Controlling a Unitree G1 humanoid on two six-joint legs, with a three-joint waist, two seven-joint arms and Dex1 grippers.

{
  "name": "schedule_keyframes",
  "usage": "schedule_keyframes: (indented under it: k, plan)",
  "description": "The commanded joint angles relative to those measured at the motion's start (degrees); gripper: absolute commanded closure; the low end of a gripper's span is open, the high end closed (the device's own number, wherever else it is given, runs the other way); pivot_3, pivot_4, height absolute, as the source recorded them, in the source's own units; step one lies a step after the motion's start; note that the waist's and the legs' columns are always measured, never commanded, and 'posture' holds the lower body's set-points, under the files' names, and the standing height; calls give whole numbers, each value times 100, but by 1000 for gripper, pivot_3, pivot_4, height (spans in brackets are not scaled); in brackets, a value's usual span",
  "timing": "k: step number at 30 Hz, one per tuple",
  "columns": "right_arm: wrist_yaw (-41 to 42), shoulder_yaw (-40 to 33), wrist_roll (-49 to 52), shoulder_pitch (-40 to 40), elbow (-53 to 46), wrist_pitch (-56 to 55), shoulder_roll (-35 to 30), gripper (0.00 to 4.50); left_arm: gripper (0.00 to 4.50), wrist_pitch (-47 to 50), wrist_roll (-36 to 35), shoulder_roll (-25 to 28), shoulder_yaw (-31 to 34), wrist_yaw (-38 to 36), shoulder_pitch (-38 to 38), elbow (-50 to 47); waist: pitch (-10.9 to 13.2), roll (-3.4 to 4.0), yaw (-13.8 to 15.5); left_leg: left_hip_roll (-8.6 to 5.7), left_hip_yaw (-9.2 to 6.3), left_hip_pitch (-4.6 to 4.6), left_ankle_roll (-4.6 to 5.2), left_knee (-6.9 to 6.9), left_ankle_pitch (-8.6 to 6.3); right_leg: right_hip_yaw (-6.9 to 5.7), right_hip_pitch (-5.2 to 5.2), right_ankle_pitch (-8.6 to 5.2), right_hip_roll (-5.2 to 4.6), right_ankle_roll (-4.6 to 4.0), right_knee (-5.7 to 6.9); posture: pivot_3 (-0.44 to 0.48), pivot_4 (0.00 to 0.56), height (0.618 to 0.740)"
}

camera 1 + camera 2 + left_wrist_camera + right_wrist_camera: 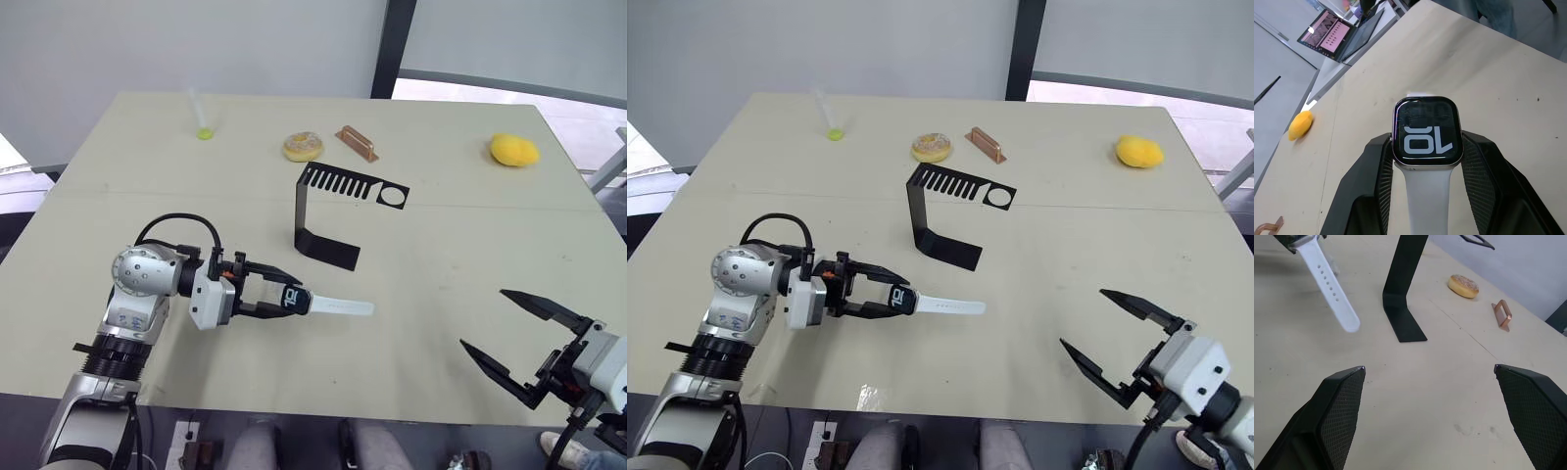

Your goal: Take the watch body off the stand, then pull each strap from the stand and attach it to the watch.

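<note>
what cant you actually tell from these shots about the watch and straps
- Left wrist view: the strap's lower end is cut off by the picture's edge.
- Same view: the far strap is mostly hidden behind the watch body.
- Head views: strap joints hidden inside the left pincer.

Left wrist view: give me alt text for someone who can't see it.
The watch body, screen showing white digits, sits clamped between the left tool's black fingers above the beige table. A white strap runs from the case toward the camera; a yellow object lies beyond.
</note>
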Motion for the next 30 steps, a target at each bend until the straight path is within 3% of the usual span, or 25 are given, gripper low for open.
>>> schedule_keyframes:
  k: [1,5,11,16,19,22,27,30]
  plan:
    - [-92,-18,251,-92,-303,124,45,52,2923,727,-67,41,-73,320,79,-476,0,0,6,0,-1,-1,0,1,0,0,0,0,0,0,0,0,150,740]
    - [-221,103,470,-327,-581,464,-33,52,2923,2178,44,-5,-372,752,32,-962,0,0,10,-1,-2,-4,1,3,-1,0,1,1,-2,1,0,0,150,740]
    - [-228,177,696,-580,-774,872,-130,52,2923,4192,460,-521,-1082,1475,-418,-1226,0,0,28,-4,-8,-7,2,7,-1,-1,1,1,-1,3,1,0,150,740]
    - [24,317,641,-364,-867,1017,-223,52,2923,4941,1153,-933,-1870,1772,-542,-941,0,0,23,-9,-8,-6,1,5,-1,2,1,1,4,3,1,0,150,740]
    - [75,344,649,-260,-873,1041,-212,52,2923,4910,1435,-998,-2056,1845,-560,-812,0,-1,3,-4,-7,-5,0,4,0,9,-2,1,13,3,1,0,150,740]
    - [188,342,599,-150,-771,977,-195,52,2923,4844,1661,-988,-2112,1940,-553,-705,0,0,7,-4,-5,-1,-1,5,1,15,-2,1,14,2,4,0,150,740]
    - [421,269,589,-158,-485,874,-219,52,2923,4980,1348,-960,-1779,1847,-371,-783,0,0,23,-4,-6,-4,-1,5,1,14,-2,1,9,3,1,0,150,740]
    - [707,160,539,-185,-105,740,-296,0,1489,4662,982,-973,-1400,1746,-161,-918,0,0,21,-3,-6,-3,-1,5,1,13,-2,1,9,2,2,0,150,740]
